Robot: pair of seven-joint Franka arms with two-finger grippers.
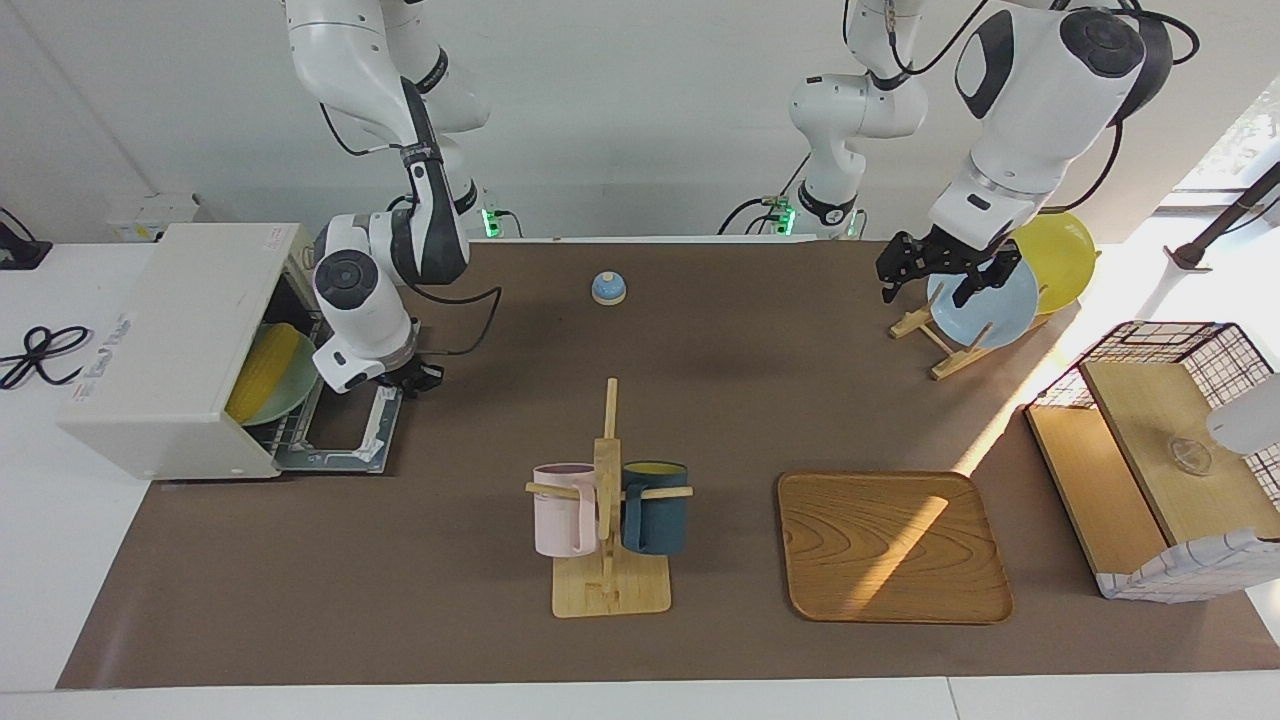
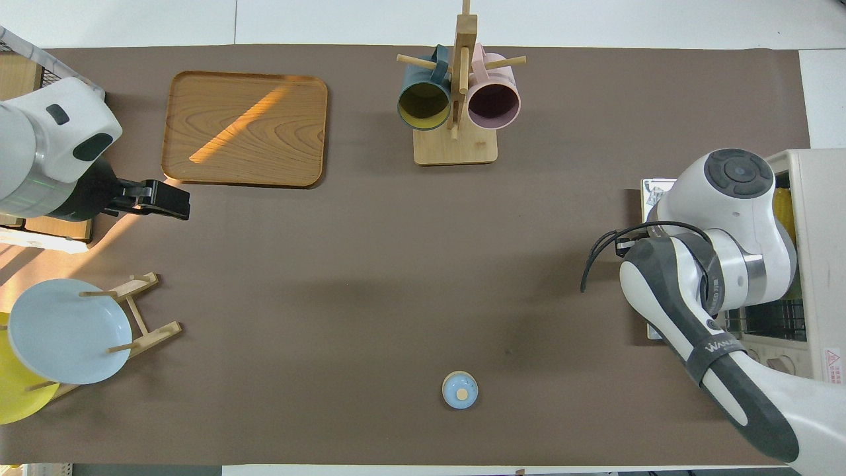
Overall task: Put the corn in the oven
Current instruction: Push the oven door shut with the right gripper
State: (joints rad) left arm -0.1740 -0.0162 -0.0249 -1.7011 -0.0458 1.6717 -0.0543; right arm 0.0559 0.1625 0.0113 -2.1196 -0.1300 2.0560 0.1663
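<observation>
— what do my arms look like from your end?

— both glossy white shells with dark grey joint sections and round grey end caps. the right arm (image 2: 720, 277) has "wanja"-like white lettering on its dark forearm band and a black cable looping off the wrist.

— and my left arm (image 1: 1040, 110)?

— same white casing, black cable over the shoulder, black gripper hardware. green lights glow at both bases.
</observation>
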